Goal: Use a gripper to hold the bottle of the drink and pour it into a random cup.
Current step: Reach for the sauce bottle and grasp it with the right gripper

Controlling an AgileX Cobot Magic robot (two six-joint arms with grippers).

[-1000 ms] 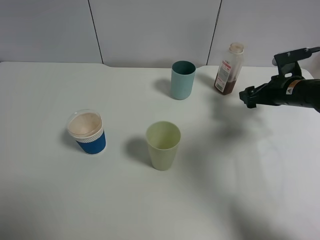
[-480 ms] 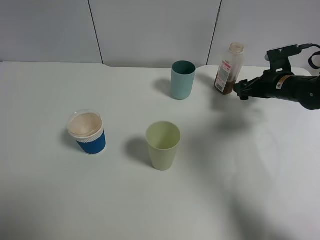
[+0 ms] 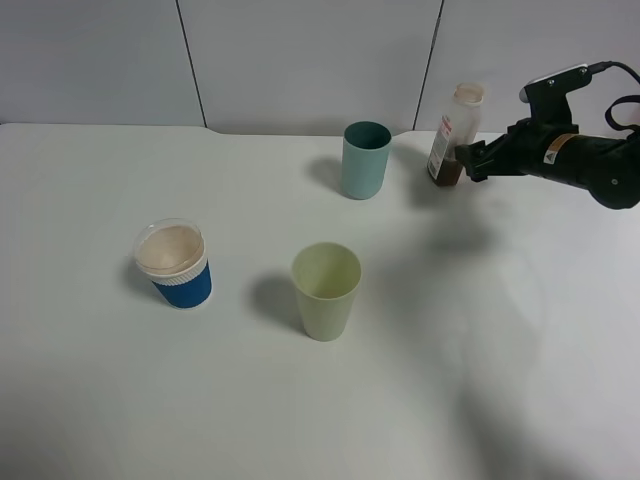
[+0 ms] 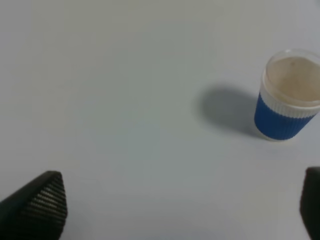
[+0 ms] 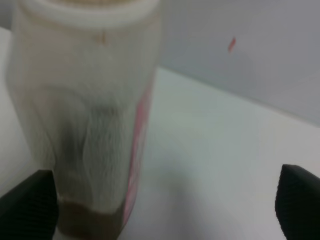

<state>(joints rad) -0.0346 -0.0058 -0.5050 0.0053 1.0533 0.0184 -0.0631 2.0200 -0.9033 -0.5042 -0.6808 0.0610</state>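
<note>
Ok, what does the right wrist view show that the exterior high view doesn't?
Closer up in the right wrist: the right gripper with jaws wide open, the bottle close to one fingertip. Only the exterior high: the teal cup, the yellow-green cup, the blue ribbed cup. Both: the bottle upright, brown drink low inside.

Mostly matt plastic on a smooth, matt white bench (image 3: 100, 400).
Bottle (image 5: 85, 115): translucent, frosted-looking plastic with a white-and-red label; drink (image 5: 90, 225) inside is thin and brown. Teal cup (image 3: 365, 160) and yellow-green cup (image 3: 325, 290): smooth, matt, plastic-looking. Blue cup (image 4: 285, 107): ribbed sleeve, white rim, translucent lid (image 4: 292, 75). Left hand (image 4: 177, 212) fingers (image 4: 42, 202): matt black, finely ribbed pads. Right hand (image 3: 468, 160): matt black casing.
</note>
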